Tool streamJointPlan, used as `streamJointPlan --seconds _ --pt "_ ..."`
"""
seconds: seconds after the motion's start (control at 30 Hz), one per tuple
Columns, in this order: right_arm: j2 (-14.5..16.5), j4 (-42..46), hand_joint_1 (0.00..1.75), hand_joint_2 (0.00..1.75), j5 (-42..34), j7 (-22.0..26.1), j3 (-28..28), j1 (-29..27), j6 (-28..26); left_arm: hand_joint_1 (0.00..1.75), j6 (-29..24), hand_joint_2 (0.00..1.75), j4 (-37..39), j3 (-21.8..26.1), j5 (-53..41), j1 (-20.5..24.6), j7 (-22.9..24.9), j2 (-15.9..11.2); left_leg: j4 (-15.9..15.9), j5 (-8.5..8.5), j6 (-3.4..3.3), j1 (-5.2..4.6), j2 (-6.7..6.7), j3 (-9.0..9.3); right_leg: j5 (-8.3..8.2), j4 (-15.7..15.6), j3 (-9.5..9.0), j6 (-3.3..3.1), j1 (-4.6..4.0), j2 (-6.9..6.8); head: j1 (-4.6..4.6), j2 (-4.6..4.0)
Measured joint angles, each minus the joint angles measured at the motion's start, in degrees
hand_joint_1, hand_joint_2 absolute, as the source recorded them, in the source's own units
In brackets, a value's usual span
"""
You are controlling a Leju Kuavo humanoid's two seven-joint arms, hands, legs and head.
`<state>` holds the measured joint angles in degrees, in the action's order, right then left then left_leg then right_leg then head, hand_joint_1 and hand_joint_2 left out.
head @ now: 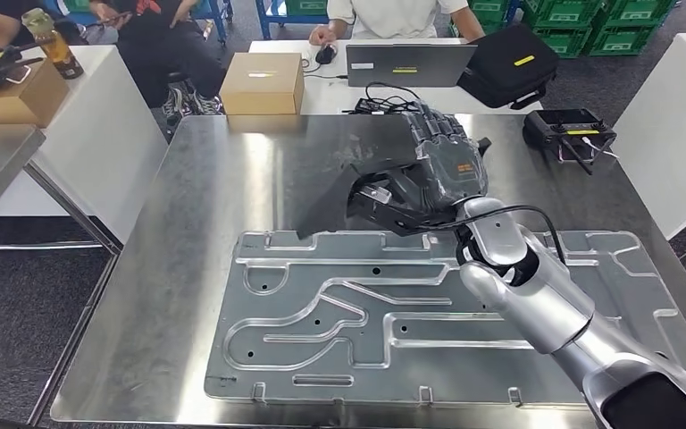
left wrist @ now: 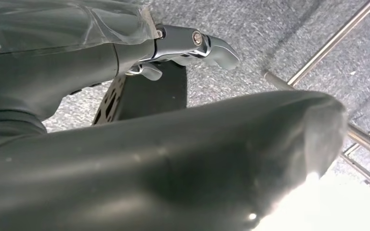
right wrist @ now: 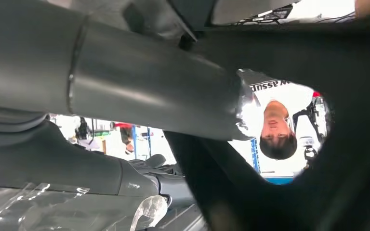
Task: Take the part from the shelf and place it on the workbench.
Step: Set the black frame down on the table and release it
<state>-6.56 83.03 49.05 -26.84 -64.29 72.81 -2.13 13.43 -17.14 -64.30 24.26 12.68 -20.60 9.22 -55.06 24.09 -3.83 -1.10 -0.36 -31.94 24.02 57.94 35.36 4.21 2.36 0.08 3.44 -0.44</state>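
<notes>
While your right hand point(head: 438, 165) is open at the dark part point(head: 357, 165), low above the counter point(head: 188, 223); left hand's point(left wrist: 192, 43) opening you cannot tell.

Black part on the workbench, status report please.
Right hand is open at black part. Part rests on workbench beside aluminium plate. Left hand down by floor, holds nothing.

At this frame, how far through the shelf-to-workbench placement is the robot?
Done: the black part has reached the workbench, beyond the metal plate. In hand: nothing, the right hand is open at the part's edge. Left: pull the arm back.
</notes>
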Motion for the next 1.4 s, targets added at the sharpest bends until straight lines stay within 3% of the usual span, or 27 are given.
streamJointPlan --seconds 0.17,0.27,0.33,0.37,0.4,0.47,0.53,0.6,0.67,0.73,0.8,0.83,0.87,0.9,0.97,1.03,1.17,1.23,1.3,1.33,1.37,1.4 --pt "-0.75 0.55 0.00 0.00 -3.63 -2.06 1.11 0.72 0.90 0.00 0.10 0.00 0.00 0.00 0.05 -0.14 -0.46 -0.12 -1.96 1.71 1.01 0.06 0.01 -0.96 -0.21 -1.32 -0.44 -1.55 -0.03 0.02 0.02 0.00" --pt "-1.20 0.72 0.00 0.00 -5.83 -3.27 1.68 1.23 1.36 0.00 0.09 0.00 0.00 0.05 0.32 -0.15 -0.61 -0.15 -11.81 6.74 2.11 0.70 0.08 -5.50 -0.43 -1.37 -0.25 -2.10 0.12 -0.06 0.02 0.00" --pt "-1.52 0.75 0.00 0.00 -7.63 -4.05 1.86 1.27 1.64 0.00 0.06 0.00 0.00 0.12 0.50 -0.13 -0.62 -0.15 -17.31 8.52 2.43 1.05 0.08 -8.06 -0.48 -1.36 -0.16 -2.14 0.12 -0.07 0.02 0.00" --pt "-1.68 0.76 0.00 0.00 -8.44 -4.34 1.97 1.29 1.69 0.00 0.04 0.00 0.00 0.17 0.54 -0.11 -0.62 -0.15 -17.05 7.95 2.39 1.13 0.08 -7.89 -0.52 -1.36 -0.15 -2.10 0.11 -0.06 0.02 0.00" --pt "-1.84 0.80 0.00 0.00 -9.22 -4.66 2.14 1.35 1.71 0.00 0.02 0.00 0.00 0.24 0.57 -0.10 -0.63 -0.15 -14.41 6.49 2.21 1.15 0.08 -6.52 -0.58 -1.37 -0.16 -2.04 0.11 -0.04 0.02 0.00" --pt "-2.17 0.94 0.00 0.00 -11.12 -5.44 2.75 1.66 1.57 0.00 -0.03 0.00 0.00 0.44 0.58 -0.06 -0.69 -0.16 -5.99 3.10 1.44 0.90 0.09 -2.22 -0.73 -1.37 -0.17 -1.80 0.09 0.00 0.02 0.00" --pt "-2.75 1.18 0.00 0.00 -14.33 -6.58 3.54 2.12 1.47 0.00 -0.14 0.00 0.00 0.76 0.68 -0.06 -0.78 -0.17 -0.90 1.53 0.73 0.36 0.12 0.23 -0.87 -1.44 -0.16 -1.29 0.10 -0.01 0.01 0.00" --pt "-3.51 1.40 0.00 0.00 -20.19 -8.03 4.19 2.53 2.06 0.00 -0.32 0.00 0.00 1.12 0.95 -0.10 -0.96 -0.17 -0.10 1.22 0.33 -0.08 0.15 0.47 -1.08 -1.76 -0.26 -0.52 0.18 -0.03 0.01 0.00" --pt "-4.37 1.47 0.00 0.00 -27.83 -9.54 4.68 2.89 3.43 0.00 -0.44 0.00 0.00 1.40 1.31 -0.14 -1.28 -0.15 0.68 0.46 -0.05 0.10 0.18 0.88 -0.81 -1.29 -0.03 -0.01 0.25 -0.01 0.01 0.00" --pt "-5.33 1.41 0.00 0.00 -35.26 -10.61 4.97 3.43 4.73 0.00 -0.49 0.00 0.00 1.61 1.56 -0.21 -1.63 -0.12 1.35 -0.17 -0.52 0.36 0.26 1.24 1.71 3.17 2.10 0.11 0.14 0.02 -0.01 0.00" --pt "-6.23 1.12 0.00 0.00 -43.37 -11.22 4.94 4.23 5.62 0.00 -0.51 0.00 0.00 1.91 1.60 -0.36 -1.89 -0.11 1.38 -0.19 -0.85 0.30 0.35 1.26 4.99 10.62 5.73 0.25 -0.13 0.04 -0.01 0.00" --pt "-6.62 0.85 0.00 0.00 -47.16 -11.39 4.77 4.53 6.04 0.00 -0.50 0.00 0.00 2.11 1.60 -0.48 -2.01 -0.12 1.36 -0.17 -0.85 0.30 0.39 1.30 5.57 13.10 7.01 0.37 -0.22 0.04 -0.01 0.00" --pt "-6.93 0.55 0.00 0.00 -50.29 -11.52 4.52 4.69 6.34 0.00 -0.49 0.00 0.00 2.32 1.61 -0.58 -2.16 -0.13 1.32 -0.12 -0.82 0.34 0.42 1.33 5.09 13.50 7.34 0.49 -0.20 0.02 0.00 0.00" --pt "-7.21 0.23 0.00 0.00 -53.00 -11.71 4.19 4.80 6.57 0.00 -0.46 0.00 0.00 2.48 1.62 -0.68 -2.33 -0.13 1.22 -0.04 -0.73 0.41 0.41 1.33 3.72 11.68 6.56 0.64 -0.07 -0.03 0.00 0.00" --pt "-8.04 -0.19 0.00 0.00 -58.16 -12.18 3.31 5.49 6.54 0.00 -0.33 0.00 0.00 2.70 1.63 -0.80 -2.70 -0.18 0.54 0.39 -0.18 0.38 0.24 1.07 0.58 4.42 3.04 1.09 0.30 -0.19 -0.01 0.00" --pt "-9.36 -0.35 0.00 0.00 -64.41 -12.44 2.11 7.29 6.01 0.00 -0.14 0.00 0.00 2.81 1.63 -0.85 -3.00 -0.30 -0.35 1.21 0.41 0.05 -0.06 0.58 -0.60 -0.21 0.76 0.76 0.52 -0.21 0.01 0.00" --pt "-13.23 -0.39 0.00 0.00 -75.73 -12.48 -1.97 12.03 4.96 0.00 0.03 0.00 0.00 3.14 2.00 -1.05 -3.31 -0.63 -1.21 2.32 1.06 0.03 -0.17 -0.17 -0.56 -0.80 0.76 -0.84 0.48 -0.68 0.04 0.00" --pt "-14.65 -0.27 0.00 0.00 -79.97 -12.48 -4.84 14.78 3.68 0.00 0.08 0.00 0.00 3.43 2.24 -1.19 -3.39 -0.74 -5.62 4.86 1.65 0.33 -0.08 -2.17 -0.81 -0.88 0.92 -1.40 0.66 -0.76 0.05 0.00" --pt "-16.04 0.05 0.00 0.00 -83.09 -12.48 -8.28 17.32 2.09 0.00 0.10 0.00 0.00 3.78 2.51 -1.30 -3.43 -0.79 -13.41 8.62 2.16 0.65 -0.02 -5.81 -0.98 -0.88 1.15 -1.68 0.57 -0.74 0.05 0.00" --pt "-16.76 0.23 0.00 0.00 -83.94 -12.48 -9.97 18.19 1.49 0.00 0.10 0.00 0.00 3.92 2.61 -1.32 -3.43 -0.81 -16.34 9.67 2.22 0.76 -0.01 -7.15 -1.04 -0.88 1.22 -1.74 0.47 -0.73 0.07 0.00" --pt "-17.42 0.41 0.00 0.00 -84.26 -12.48 -11.36 18.72 1.01 0.00 0.10 0.00 0.00 4.03 2.67 -1.33 -3.43 -0.81 -17.38 9.75 2.09 0.79 0.00 -7.54 -1.11 -0.88 1.24 -1.78 0.34 -0.72 0.06 0.00" --pt "-18.03 0.58 0.00 0.00 -84.41 -12.48 -12.45 19.05 0.54 0.00 0.10 0.00 0.00 4.13 2.71 -1.33 -3.43 -0.81 -16.15 8.86 1.78 0.69 0.00 -6.80 -1.19 -0.88 1.24 -1.81 0.17 -0.69 0.06 0.00"
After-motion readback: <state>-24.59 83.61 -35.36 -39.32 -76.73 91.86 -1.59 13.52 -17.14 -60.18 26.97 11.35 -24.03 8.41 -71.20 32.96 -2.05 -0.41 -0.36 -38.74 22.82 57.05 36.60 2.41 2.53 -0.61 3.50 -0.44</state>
